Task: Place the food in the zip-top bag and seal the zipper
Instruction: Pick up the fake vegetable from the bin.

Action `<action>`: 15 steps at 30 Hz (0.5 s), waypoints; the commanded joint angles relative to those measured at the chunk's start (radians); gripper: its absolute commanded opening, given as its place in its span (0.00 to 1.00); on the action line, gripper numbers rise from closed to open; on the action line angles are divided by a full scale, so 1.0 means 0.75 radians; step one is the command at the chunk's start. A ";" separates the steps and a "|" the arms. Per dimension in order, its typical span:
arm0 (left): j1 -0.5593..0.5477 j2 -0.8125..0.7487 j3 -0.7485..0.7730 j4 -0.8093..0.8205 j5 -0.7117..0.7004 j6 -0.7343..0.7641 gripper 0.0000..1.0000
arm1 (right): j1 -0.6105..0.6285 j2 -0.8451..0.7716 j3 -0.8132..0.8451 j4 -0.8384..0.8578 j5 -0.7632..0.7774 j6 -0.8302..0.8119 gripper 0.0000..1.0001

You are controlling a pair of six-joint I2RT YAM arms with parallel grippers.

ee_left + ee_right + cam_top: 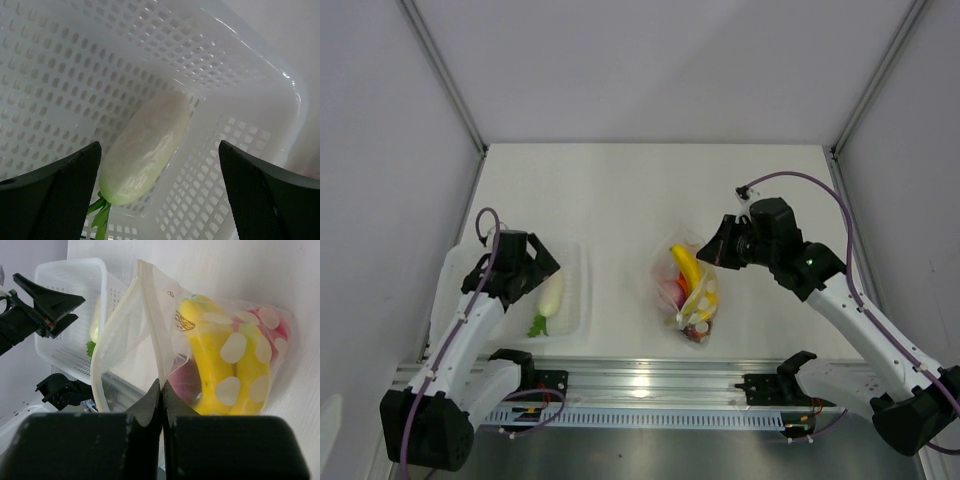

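Progress: well along, by my reading. Most of the food sits inside the bag point(125, 345); one piece is outside it and the mouth is not sealed.
Left to do: move the radish point(145, 147) into the bag, then press the zipper point(152, 325) closed along its length.
Bag: lies on the table point(620, 200) right of centre, just in front of the right arm, with its mouth gaping toward the tray side.
Bag contents: a banana point(210, 355) in plain sight and red pieces point(277, 327) beside and under it. The crinkled, spotted plastic hides the exact count.
Tray: a perforated white tray point(260, 75) at the left of the table, well apart from the bag, holds only the radish.
Radish: lies on its side on the tray floor, green leaves pointing toward the arm bases.
Left gripper: the left gripper point(160, 165) is spread wide and holds nothing; it hangs over the tray with one finger on each side of the radish, touching neither side as far as the wrist view shows.
Right gripper: the right gripper point(161, 390) is pinched tight on the bag's mouth edge at the zipper strip, lifting that lip so the opening stands up.
Next step: probably closing on the radish and carrying it across to the held-open mouth.
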 commanded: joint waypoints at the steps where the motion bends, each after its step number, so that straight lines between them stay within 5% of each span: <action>1: 0.015 0.092 0.015 0.084 0.007 0.003 0.99 | -0.005 -0.020 -0.010 0.053 -0.027 -0.019 0.00; 15: 0.005 0.329 -0.022 0.108 0.091 -0.083 0.93 | -0.005 -0.036 -0.023 0.055 -0.019 -0.007 0.00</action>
